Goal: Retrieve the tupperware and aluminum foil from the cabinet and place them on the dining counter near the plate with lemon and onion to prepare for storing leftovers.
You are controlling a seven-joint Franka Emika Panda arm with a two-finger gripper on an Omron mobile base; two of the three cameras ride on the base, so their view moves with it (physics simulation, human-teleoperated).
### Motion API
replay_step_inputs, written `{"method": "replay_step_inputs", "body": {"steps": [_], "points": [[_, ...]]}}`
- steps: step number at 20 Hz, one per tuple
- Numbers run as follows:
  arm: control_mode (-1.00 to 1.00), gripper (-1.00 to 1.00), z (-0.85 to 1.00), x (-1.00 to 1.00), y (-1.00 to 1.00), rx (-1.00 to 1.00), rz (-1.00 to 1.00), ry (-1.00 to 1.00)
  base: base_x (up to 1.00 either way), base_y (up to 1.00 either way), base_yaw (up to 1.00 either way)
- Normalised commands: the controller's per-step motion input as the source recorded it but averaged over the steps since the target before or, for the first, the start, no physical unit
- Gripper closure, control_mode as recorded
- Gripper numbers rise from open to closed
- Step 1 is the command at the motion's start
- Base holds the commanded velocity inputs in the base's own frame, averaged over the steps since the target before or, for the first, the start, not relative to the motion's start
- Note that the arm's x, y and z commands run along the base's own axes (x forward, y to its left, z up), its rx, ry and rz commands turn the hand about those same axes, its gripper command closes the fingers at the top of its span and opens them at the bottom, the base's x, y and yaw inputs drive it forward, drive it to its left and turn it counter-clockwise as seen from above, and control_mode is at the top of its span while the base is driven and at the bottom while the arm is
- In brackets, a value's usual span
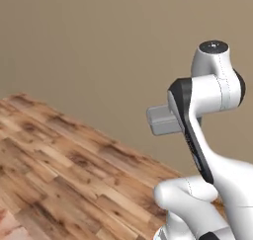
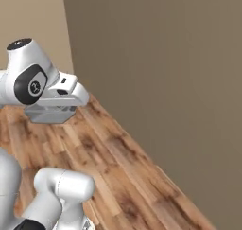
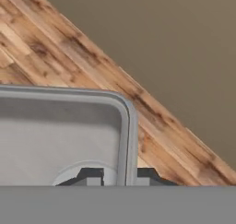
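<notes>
Grey tupperware [image 3: 60,135]: held aloft, one thin wall pinched between the fingertips [image 3: 94,176].
Gripper [image 3: 120,177]: clamped on that wall.
Below: wooden floor [image 1: 74,170], beige wall [image 2: 165,73] behind.

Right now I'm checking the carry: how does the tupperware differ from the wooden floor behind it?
The tupperware is plain grey and smooth; the wooden floor is reddish-brown with grained planks. The tupperware is raised off the ground with its thin wall pinched in the gripper, while the floor lies flat below, meeting the beige wall. Both look matte.
</notes>
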Motion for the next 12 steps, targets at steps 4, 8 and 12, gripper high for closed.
{"method": "replay_step_inputs", "body": {"steps": [4, 8, 12], "points": [[1.00, 1.00, 0.00, 0.00, 0.00, 0.00, 0.00, 0.00, 1.00, -0.11, 0.70], [1.00, 1.00, 0.00, 0.00, 0.00, 0.00, 0.00, 0.00, 1.00, -0.11, 0.69], [1.00, 1.00, 0.00, 0.00, 0.00, 0.00, 0.00, 0.00, 1.00, -0.14, 0.65]]}}
